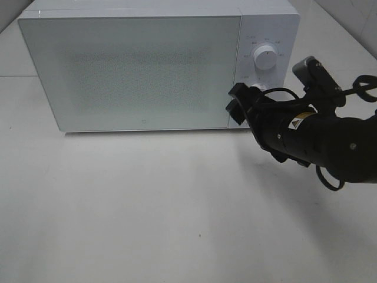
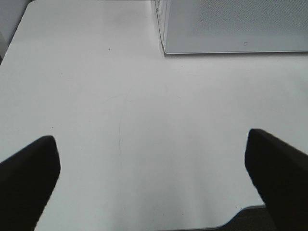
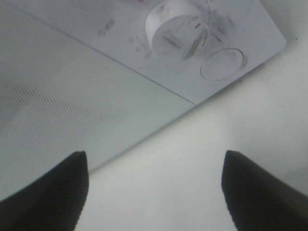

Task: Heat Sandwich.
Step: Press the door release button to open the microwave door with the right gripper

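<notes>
The sandwich is out of view in every frame. A white microwave [image 1: 135, 71] stands at the back of the table with its frosted door [image 3: 72, 96] closed. My right gripper [image 1: 238, 104] hovers open and empty just in front of the door's lower right corner, beside the control panel. The right wrist view shows its fingers [image 3: 155, 161] spread wide below a white knob [image 3: 175, 29] and a round button [image 3: 222, 64]. My left gripper [image 2: 151, 144] is open and empty over bare table, well short of the microwave's front left corner [image 2: 166, 48].
A second white dial [image 1: 265, 59] sits higher on the control panel. The white tabletop [image 1: 147, 206] stretches in front of the microwave. The table's near edge [image 2: 231, 224] shows in the left wrist view. The left arm is outside the high view.
</notes>
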